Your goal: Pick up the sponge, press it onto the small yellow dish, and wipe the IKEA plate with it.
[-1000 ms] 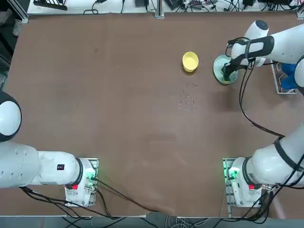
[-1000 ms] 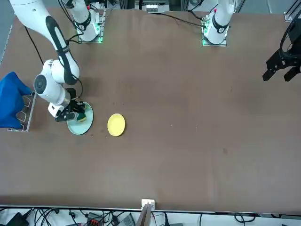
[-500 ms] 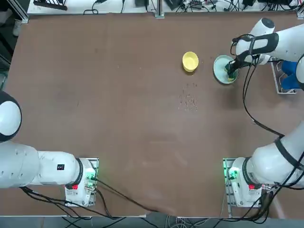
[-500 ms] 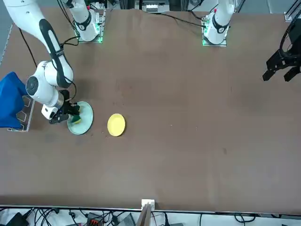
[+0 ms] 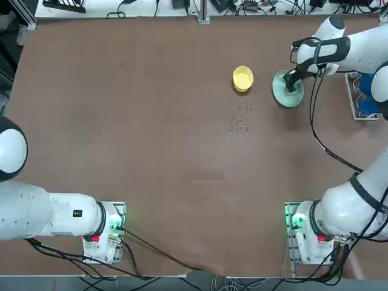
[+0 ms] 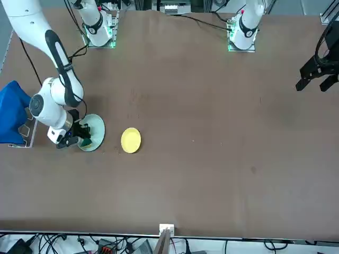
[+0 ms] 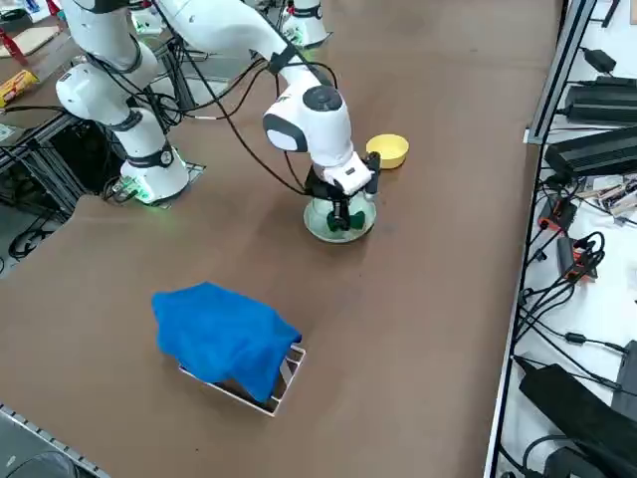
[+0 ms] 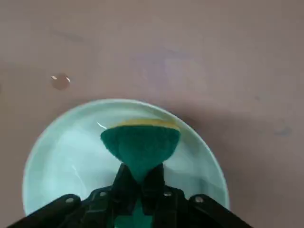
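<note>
Over the IKEA plate (image 8: pixel 52 156), wrist view alone shows right gripper (image 8: pixel 140 178) fingers (image 8: pixel 124 183) pinching the sponge (image 8: pixel 140 145).

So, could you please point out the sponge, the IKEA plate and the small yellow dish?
sponge (image 8: pixel 141 142), right wrist view, green scouring face.
IKEA plate (image 8: pixel 61 152), right wrist view, bare inner surface.
small yellow dish (image 5: pixel 242 78), top view, centre.

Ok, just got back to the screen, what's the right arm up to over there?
The right gripper has its fingers shut on the sponge and is pressing it down onto the pale green plate, at the wiping step. The small yellow dish sits apart beside the plate, with nothing on it. A blue cloth lies over a rack nearby.
</note>
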### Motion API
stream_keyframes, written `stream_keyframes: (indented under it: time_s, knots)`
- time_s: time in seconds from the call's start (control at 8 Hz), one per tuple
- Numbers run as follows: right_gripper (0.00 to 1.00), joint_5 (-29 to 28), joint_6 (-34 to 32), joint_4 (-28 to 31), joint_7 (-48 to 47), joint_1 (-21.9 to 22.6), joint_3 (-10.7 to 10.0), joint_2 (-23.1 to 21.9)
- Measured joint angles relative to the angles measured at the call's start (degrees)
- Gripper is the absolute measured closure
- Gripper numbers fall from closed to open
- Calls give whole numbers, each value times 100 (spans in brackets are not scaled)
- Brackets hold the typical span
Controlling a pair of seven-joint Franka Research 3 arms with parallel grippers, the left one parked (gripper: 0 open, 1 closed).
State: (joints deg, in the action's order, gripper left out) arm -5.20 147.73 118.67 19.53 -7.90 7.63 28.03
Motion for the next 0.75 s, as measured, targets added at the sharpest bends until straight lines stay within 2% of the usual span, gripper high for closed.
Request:
stream_keyframes:
  time_s: [0.38, 0.75]
  knots:
    - [91, -50, 25, -109, -568, 133, 265, 89]
    - [91, -104, 28, -50, -950, 300, 279, 52]
